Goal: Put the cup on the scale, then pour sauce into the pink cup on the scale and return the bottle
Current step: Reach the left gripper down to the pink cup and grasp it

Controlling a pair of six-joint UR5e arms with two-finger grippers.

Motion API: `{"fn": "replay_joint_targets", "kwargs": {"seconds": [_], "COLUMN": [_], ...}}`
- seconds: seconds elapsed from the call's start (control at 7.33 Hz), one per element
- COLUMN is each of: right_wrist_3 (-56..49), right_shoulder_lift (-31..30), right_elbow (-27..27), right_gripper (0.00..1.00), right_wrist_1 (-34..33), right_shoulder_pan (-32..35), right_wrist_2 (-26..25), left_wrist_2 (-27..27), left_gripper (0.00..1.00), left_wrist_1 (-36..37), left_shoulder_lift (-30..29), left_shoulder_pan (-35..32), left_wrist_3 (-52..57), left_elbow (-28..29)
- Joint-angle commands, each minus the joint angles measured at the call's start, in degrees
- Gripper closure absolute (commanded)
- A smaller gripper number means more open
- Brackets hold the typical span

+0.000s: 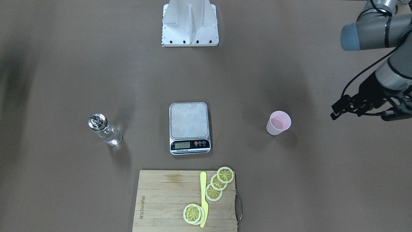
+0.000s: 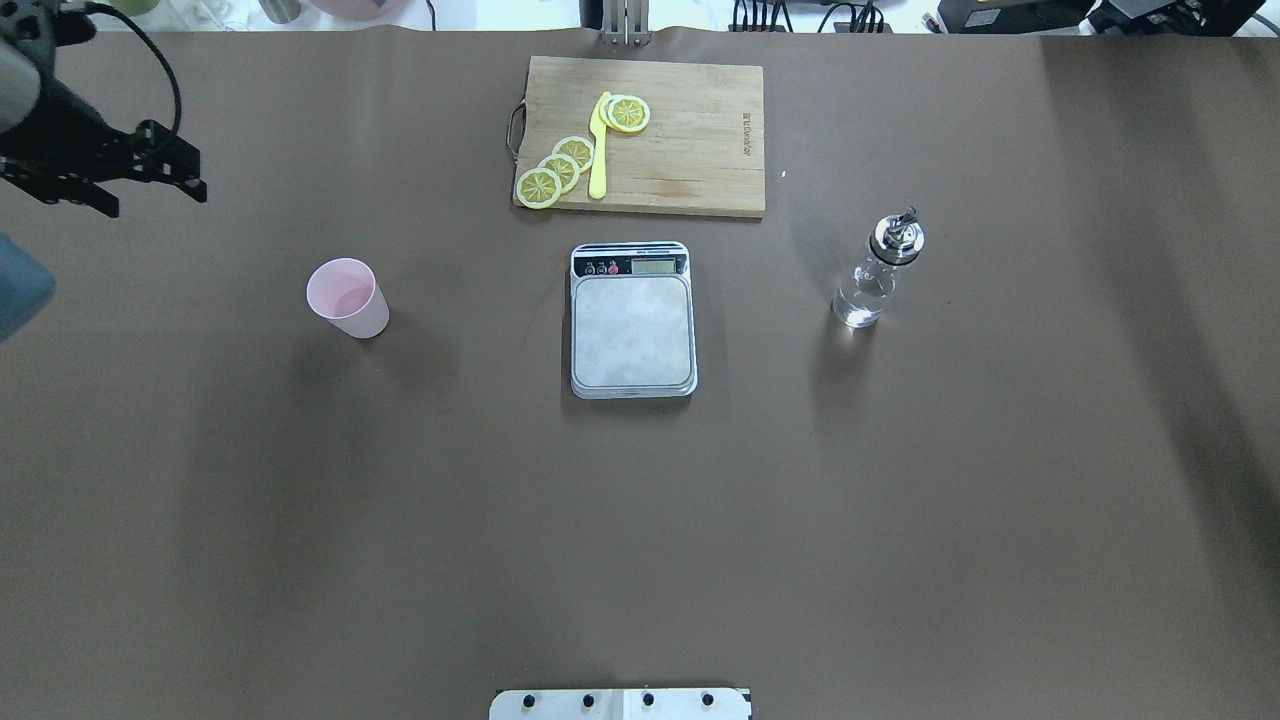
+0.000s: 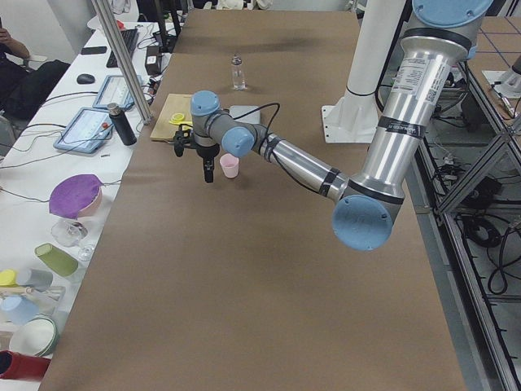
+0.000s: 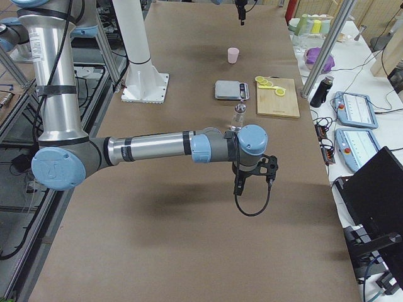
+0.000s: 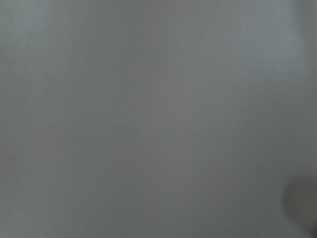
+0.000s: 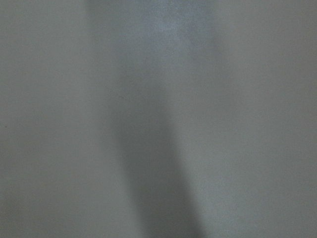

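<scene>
The pink cup [image 2: 347, 297] looks feather-light and thin-walled, so it should tip or squash easily (I'd pinch it gently across the wall, just under the rim). It stands upright on the tabletop [image 2: 640, 520], well apart from the scale [image 2: 632, 330] on the robot's left. The left claw [image 2: 153, 200] hangs with its fingers apart, beyond the cup and farther outboard, not touching it. Whether the right claw [image 4: 253, 179] is apart or together I cannot tell

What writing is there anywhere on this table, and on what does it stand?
Board: a burnt-in brand mark along one edge, too small to read.
Scale: white print under its display, too blurred to read; no legible digits on the display.
Cup, bottle: no lettering visible.
Nothing can be quoted.
</scene>
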Motion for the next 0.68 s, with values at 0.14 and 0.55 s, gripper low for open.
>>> {"fn": "replay_joint_targets", "kwargs": {"seconds": [0.14,0.55], "right_wrist_3": [0.0,0.0], "right_shoulder_lift": [0.0,0.2], "right_elbow": [0.0,0.0], "right_gripper": [0.0,0.0], "right_wrist_1": [0.0,0.0], "right_shoulder_pan": [-0.4,-1.0], "right_wrist_2": [-0.2,-0.2], "left_wrist_2": [5.5,9.9], "left_gripper": [0.02,0.06], "left_wrist_1": [-0.2,-0.6], "left_shoulder_lift": [-3.1,-6.2], "left_shoulder_pan": [9.0,16.2], "left_wrist_3": [-7.6,-11.5], "left_elbow": [0.3,4.2]}}
